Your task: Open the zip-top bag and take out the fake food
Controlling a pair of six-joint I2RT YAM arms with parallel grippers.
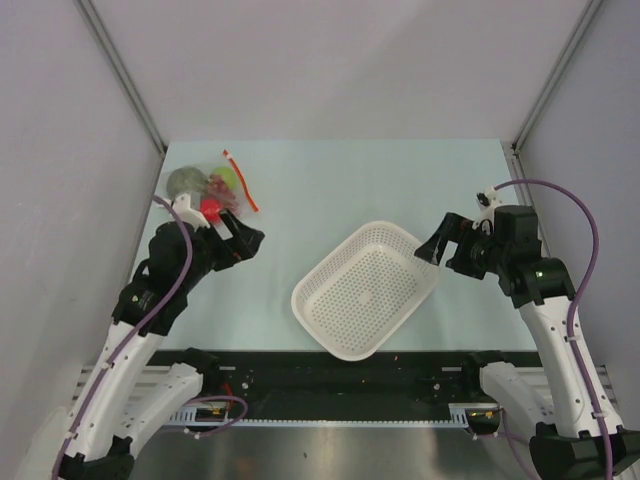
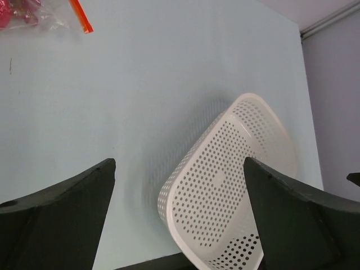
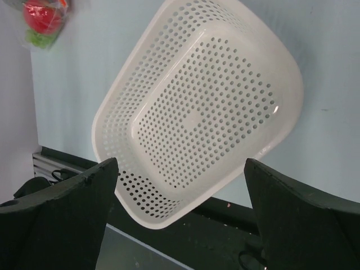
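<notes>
The zip-top bag (image 1: 215, 190) lies at the far left of the table, its orange-red zip strip (image 1: 241, 180) on the side facing the table's middle. Inside it I see the fake food: a red fruit (image 1: 211, 207), a green piece (image 1: 228, 178) and a dull round piece (image 1: 183, 181). My left gripper (image 1: 248, 240) hovers open just on the near side of the bag, touching nothing. In the left wrist view only a corner of the bag (image 2: 34, 14) shows. My right gripper (image 1: 430, 244) stands open by the basket's right corner. The right wrist view catches the bag (image 3: 42, 22) at top left.
A white perforated basket (image 1: 365, 290) sits mid-table between the arms, near the front edge; it fills the right wrist view (image 3: 197, 112) and shows in the left wrist view (image 2: 225, 185). Grey walls close in the table on the left, back and right.
</notes>
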